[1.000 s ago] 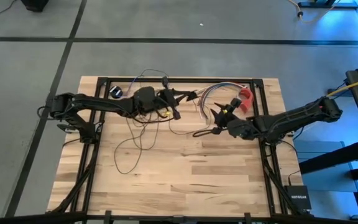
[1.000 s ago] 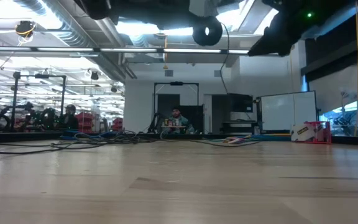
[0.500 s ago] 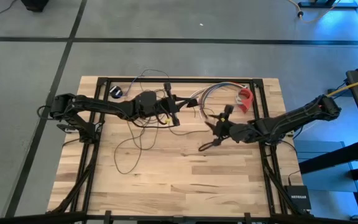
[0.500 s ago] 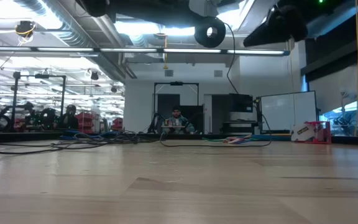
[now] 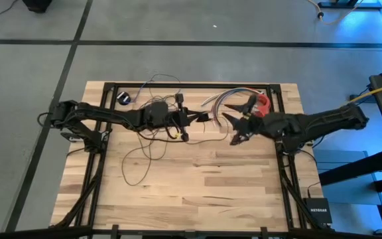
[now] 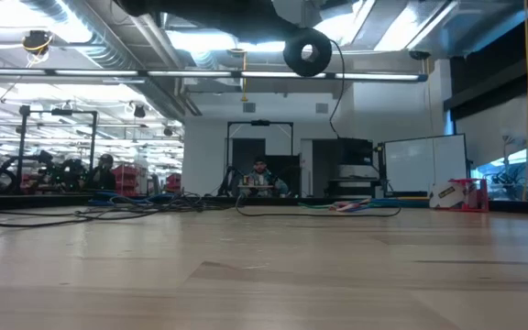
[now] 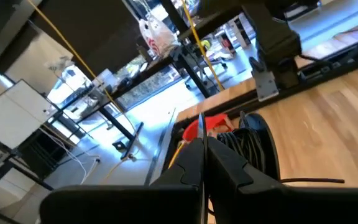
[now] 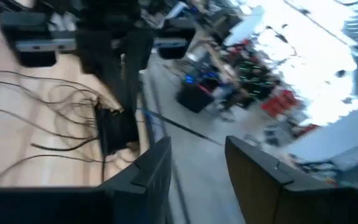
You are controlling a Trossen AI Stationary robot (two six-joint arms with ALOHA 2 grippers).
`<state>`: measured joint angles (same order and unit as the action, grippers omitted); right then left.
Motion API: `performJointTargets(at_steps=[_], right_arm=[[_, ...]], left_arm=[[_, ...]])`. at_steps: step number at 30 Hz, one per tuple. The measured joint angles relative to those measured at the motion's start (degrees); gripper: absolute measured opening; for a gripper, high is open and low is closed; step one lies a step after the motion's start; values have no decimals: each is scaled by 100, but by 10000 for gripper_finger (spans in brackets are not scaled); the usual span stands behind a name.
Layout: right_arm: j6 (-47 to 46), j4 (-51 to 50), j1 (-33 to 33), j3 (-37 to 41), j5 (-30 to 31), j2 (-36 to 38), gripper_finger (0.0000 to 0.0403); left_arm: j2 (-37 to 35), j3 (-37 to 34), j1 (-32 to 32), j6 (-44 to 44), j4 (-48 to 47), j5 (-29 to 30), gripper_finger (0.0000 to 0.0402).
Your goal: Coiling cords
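While loose loops of cords (image 5: 144,149) sprawl left of centre on desk (image 5: 197,192), left hand (image 5: 181,126) clenched mid-frame, holding black spool of cord, loose end slack; right hand (image 5: 239,127) released, centre-right, poised to receive.
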<state>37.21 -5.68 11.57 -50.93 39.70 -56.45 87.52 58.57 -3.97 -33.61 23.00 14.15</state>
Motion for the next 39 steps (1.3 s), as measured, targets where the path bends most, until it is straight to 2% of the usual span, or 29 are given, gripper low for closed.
performJointTargets(at_steps=[5,7,14,26,30,35,39], right_arm=[[-554,-622,-585,-8,-2021,96,154],[-682,-618,-739,-5,-2560,10,154],[-657,-363,-1108,-3,-3240,-526,154],[-440,210,-1125,-1,-3549,-970,149],[-358,245,-1129,-1,-3405,-1010,109],[-213,265,-1129,-1,-3372,-1009,19],[-201,274,-1131,-1,-3335,-1009,16]], left_arm=[[-119,4,104,7,-267,-98,3],[-131,2,153,-52,-406,-128,2],[-139,2,375,-266,-378,-201,2],[-139,2,488,-398,-306,-210,2],[-139,2,484,-384,-286,-192,3],[-139,2,484,-375,-242,-197,8],[-139,2,486,-305,-239,-197,8]])
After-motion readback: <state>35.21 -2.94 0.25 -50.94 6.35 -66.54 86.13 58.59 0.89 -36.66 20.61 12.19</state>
